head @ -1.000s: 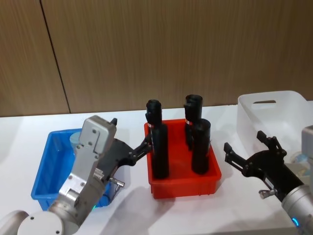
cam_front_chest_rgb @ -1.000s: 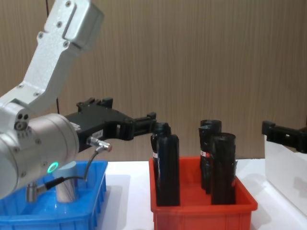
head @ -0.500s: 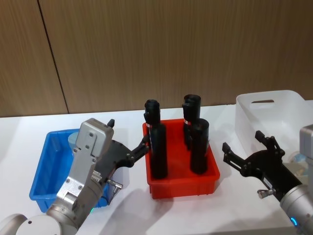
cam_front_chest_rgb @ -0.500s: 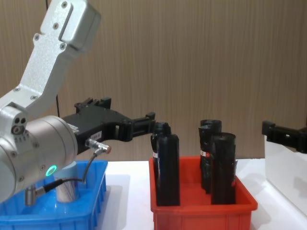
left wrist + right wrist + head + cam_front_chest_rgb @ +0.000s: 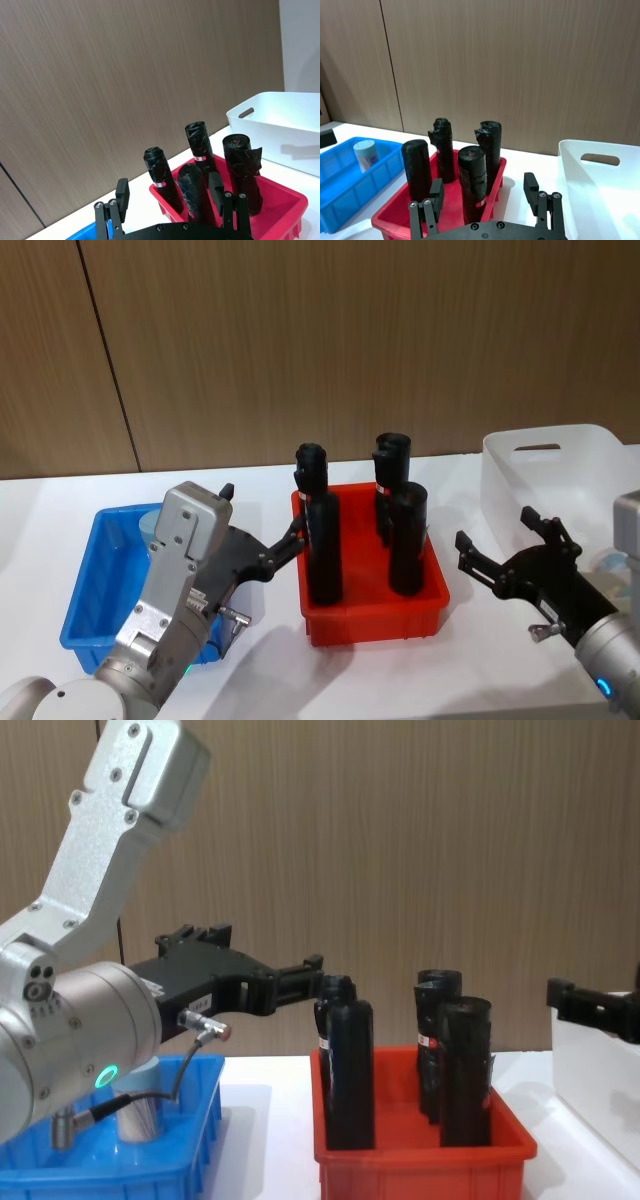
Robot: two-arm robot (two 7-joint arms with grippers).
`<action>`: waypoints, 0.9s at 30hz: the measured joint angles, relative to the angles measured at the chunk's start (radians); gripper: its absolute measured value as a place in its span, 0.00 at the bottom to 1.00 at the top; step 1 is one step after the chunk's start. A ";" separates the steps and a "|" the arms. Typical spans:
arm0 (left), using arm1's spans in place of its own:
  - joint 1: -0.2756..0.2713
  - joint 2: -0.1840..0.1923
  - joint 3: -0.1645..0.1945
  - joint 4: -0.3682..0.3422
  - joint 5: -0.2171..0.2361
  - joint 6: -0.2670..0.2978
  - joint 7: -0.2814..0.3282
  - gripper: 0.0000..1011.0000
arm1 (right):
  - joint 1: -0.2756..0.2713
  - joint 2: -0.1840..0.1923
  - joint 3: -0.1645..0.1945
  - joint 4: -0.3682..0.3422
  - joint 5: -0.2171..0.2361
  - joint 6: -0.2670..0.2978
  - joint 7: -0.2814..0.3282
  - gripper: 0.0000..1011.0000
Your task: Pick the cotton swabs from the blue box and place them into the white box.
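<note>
bright blue, the shallow plastic bin at our left has one clear, pale-lidded cotton swab jar at its far end. our left gripper hangs to the right of it, fingers spread, empty. our right gripper, also spread and empty, hangs near the translucent white plastic bin at right.

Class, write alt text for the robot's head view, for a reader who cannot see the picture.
A red bin holding four black bottles sits mid-table between a blue box on the left and a white box on the right. The left claw hangs open by the blue box's near right side, with one cotton swab jar partly hidden behind the arm; the right claw is open before the white box.
</note>
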 joint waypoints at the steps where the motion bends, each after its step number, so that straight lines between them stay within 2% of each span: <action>1: 0.000 0.000 0.000 0.000 0.000 0.000 0.000 0.99 | 0.004 0.000 0.002 0.006 0.002 0.002 0.007 0.99; 12: 0.000 0.000 0.000 0.000 0.000 0.000 0.000 0.99 | 0.109 -0.003 0.024 0.152 0.042 0.037 0.134 0.99; 15: 0.000 0.000 0.000 0.000 0.000 0.000 0.000 0.99 | 0.155 -0.007 0.029 0.218 0.051 0.048 0.183 0.99; 19: 0.000 0.000 0.000 0.000 0.000 0.000 0.000 0.99 | 0.189 -0.011 0.033 0.265 0.057 0.055 0.223 0.99; 27: 0.000 0.000 0.000 0.000 0.000 0.000 0.000 0.99 | 0.277 -0.021 0.036 0.398 0.063 0.059 0.350 0.99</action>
